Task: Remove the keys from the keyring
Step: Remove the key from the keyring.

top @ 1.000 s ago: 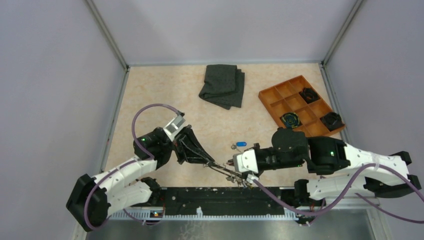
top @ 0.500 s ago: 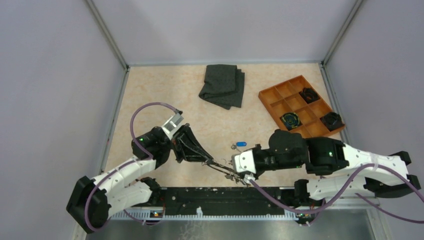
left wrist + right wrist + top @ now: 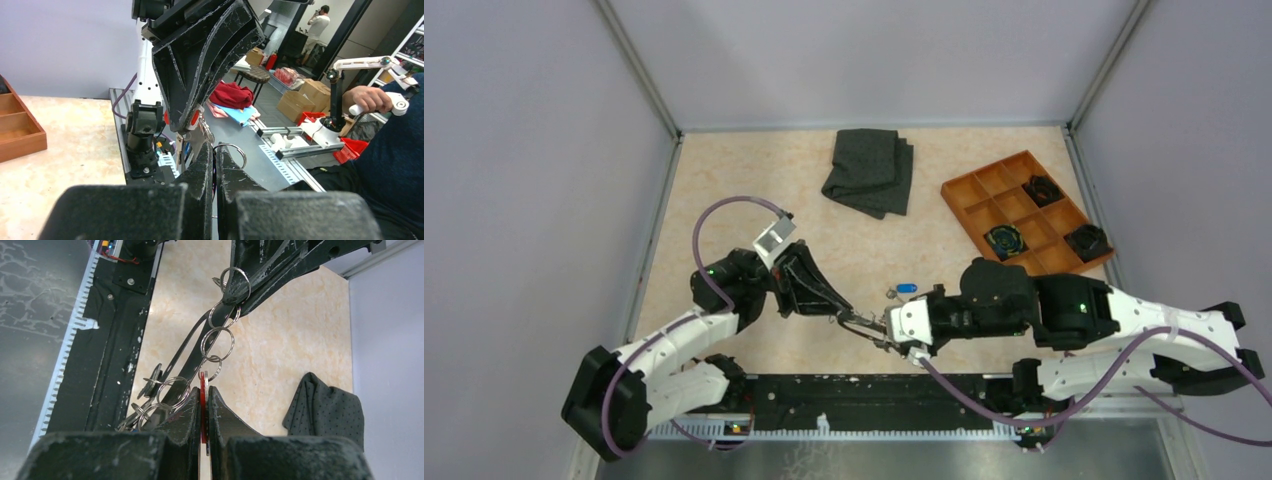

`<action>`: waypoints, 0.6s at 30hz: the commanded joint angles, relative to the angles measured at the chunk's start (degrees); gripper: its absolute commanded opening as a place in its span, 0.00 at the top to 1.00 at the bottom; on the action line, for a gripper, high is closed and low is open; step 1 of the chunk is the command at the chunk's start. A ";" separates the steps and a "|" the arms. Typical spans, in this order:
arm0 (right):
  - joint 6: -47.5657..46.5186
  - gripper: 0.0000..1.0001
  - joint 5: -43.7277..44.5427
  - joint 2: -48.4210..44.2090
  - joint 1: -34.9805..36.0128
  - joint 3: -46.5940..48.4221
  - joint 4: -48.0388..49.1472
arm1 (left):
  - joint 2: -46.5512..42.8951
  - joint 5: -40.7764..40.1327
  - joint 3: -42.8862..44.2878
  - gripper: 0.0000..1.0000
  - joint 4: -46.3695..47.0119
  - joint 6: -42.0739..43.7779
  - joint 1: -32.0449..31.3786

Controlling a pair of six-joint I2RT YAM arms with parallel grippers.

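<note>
Keyring (image 3: 217, 342): stretched taut between both hands above desk's (image 3: 724, 180) near edge. Left hand (image 3: 848, 318) clamped on one end, right hand (image 3: 894, 338) clamped on red key (image 3: 203, 400). Mid-removal; next likely called for working key round coil.

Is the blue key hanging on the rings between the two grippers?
No, the blue key lies loose on the bare table.

Pale marbled table (image 3: 744, 190) in front of me, folded dark cloth (image 3: 869, 172) at its far middle, orange divided tray (image 3: 999, 182) far right, blue-headed key (image 3: 907, 289) lying loose near centre.
</note>
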 commanded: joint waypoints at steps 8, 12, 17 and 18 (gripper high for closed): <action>-1.84 1.00 2.26 0.93 0.40 2.73 3.35 | -10.42 -3.65 0.35 0.85 -21.16 26.08 0.16; -1.81 1.00 3.01 1.08 0.39 2.94 3.99 | -13.05 -5.11 2.78 0.73 -33.44 34.50 0.10; -0.64 1.00 5.83 2.29 0.40 2.71 4.49 | -14.40 -12.98 5.36 0.62 -49.16 43.91 0.15; -0.18 1.00 7.22 2.85 0.40 2.72 4.46 | -14.82 -15.56 6.13 0.61 -53.75 47.26 0.18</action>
